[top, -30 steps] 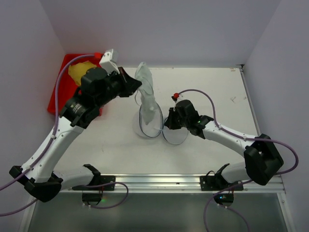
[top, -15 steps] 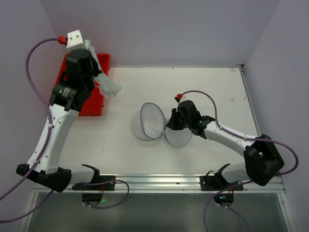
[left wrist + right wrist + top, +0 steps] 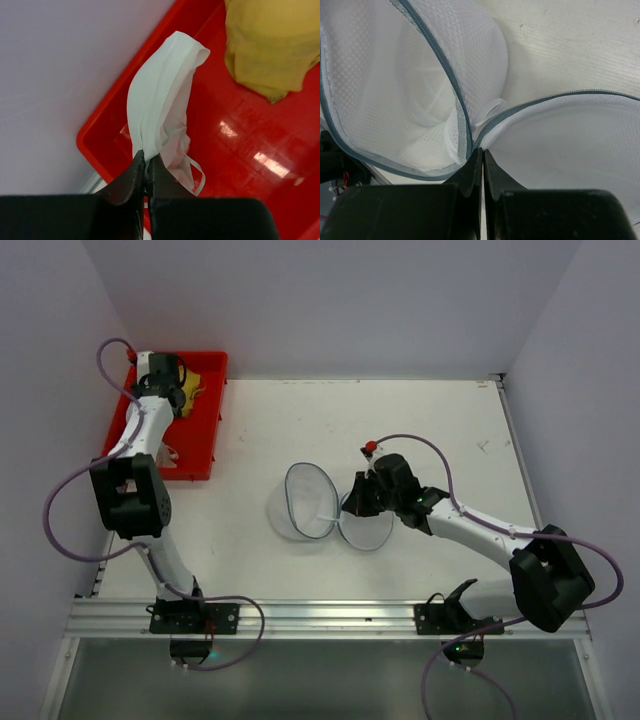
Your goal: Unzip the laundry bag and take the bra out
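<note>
The laundry bag (image 3: 298,502) lies open mid-table, a white mesh drum with dark rims, its round lid (image 3: 366,530) flapped out to the right. My right gripper (image 3: 348,508) is shut on the bag's seam where lid and body meet (image 3: 482,152); the bag's inside (image 3: 385,90) shows only mesh. My left gripper (image 3: 165,380) is over the red tray's left side. It is shut (image 3: 146,162) on the white bra (image 3: 160,100), which hangs down into the tray with a thin strap loop trailing.
The red rectangular tray (image 3: 200,440) sits at the table's far left corner against the wall, its floor (image 3: 240,150) glossy. A yellow cloth (image 3: 270,45) lies bunched in its far end (image 3: 192,388). Walls close in on the left and the back.
My left arm has swung left from above the bag to over the red tray, carrying the bra out. The bag still lies open on the table. The right gripper keeps its hold.
</note>
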You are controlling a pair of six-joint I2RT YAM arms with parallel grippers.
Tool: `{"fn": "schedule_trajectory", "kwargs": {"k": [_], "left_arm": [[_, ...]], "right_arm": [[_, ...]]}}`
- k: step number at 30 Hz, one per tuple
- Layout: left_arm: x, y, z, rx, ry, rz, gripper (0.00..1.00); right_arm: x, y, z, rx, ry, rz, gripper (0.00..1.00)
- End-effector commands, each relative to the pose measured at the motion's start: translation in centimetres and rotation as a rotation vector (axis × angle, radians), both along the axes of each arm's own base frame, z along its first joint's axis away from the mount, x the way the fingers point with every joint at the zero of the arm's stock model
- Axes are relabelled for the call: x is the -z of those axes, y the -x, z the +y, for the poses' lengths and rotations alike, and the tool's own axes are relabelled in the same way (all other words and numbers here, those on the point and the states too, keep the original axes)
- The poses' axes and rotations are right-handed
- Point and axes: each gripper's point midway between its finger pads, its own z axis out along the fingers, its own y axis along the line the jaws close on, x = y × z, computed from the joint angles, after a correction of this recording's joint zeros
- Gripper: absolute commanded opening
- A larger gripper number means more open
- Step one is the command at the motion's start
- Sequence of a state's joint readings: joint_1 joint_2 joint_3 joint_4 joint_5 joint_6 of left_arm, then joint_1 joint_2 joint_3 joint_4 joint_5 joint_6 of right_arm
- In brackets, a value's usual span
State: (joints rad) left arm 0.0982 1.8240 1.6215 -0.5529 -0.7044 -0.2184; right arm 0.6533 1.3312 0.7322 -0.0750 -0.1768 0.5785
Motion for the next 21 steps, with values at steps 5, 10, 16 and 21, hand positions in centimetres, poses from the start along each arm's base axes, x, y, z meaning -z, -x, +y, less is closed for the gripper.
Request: {"fn": "schedule_trajectory", "kwargs": {"k": [5,10,16,21], "left_arm": [[8.1,-2.9,-0.3,-0.008,0.029,0.153,0.09],[9.4,-2.0,-1.8,0.001,0.112,0.168,0.37],[2.7,-1.7,-6.2,0.145,0.310,-0.013,0.76],[-3.2,0.6,-15.5,0.413,0.494,-0.129,0.81]], "right_arm": [[-1.9,-0.6,0.9,-0.032,-0.052,-0.061,0.00],[-2.1,-1.0,0.5,-0.023,-0.020,-0.087,0.00],[-3.0,-1.3,0.3,-0.032,0.000,-0.109,0.00],[-4.4,-1.9,0.4,-0.058,0.024,-0.147,0.00]]}}
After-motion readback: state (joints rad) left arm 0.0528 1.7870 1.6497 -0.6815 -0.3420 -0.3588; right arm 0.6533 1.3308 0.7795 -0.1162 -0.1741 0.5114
